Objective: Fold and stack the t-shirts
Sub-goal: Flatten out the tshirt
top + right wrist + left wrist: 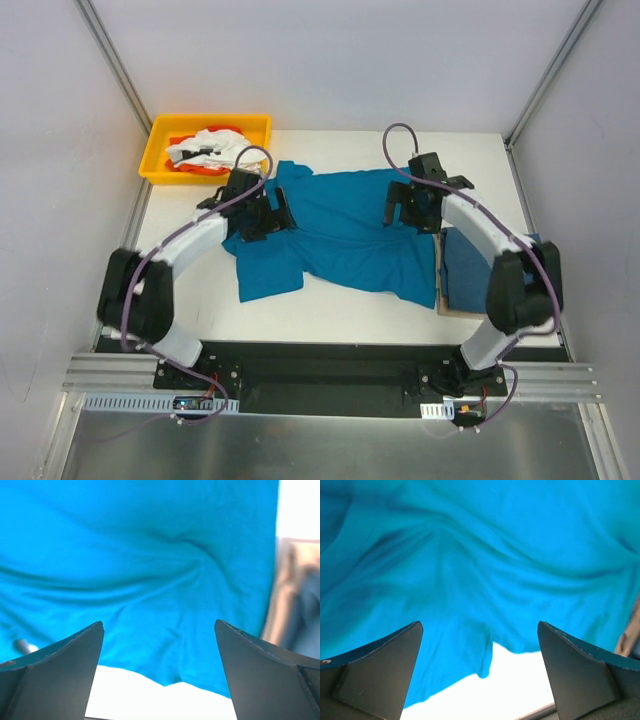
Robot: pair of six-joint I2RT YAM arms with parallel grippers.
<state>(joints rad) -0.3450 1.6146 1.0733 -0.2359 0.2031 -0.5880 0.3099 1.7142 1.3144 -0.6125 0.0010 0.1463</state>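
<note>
Showed the left pincer (272,214) with its fingers spread wide apart, gripping nothing, poised over the left part of a teal-blue t-shirt (345,230). From the left wrist, showed that pincer (480,630) open above rumpled teal cloth, with a patch of white bench (515,680) past the cloth's near edge. Showed the fingertips clear of the fabric.

Showed the right pincer (405,212) likewise apart and empty, over the right part of the same t-shirt. From the right wrist, showed it (159,627) open above wrinkled teal cloth, with a blurred tan board (287,595) off to the right.

Found the t-shirt lying spread and creased across the middle of the bench (330,300), one part reaching toward the near left.

Found a second t-shirt (468,270), navy blue and folded, resting on the tan board (440,302) at the right, just beside the spread one and partly hidden by the right arm.

Found a yellow bin (160,150) at the far left corner, holding white and red cloth (205,148).
</note>
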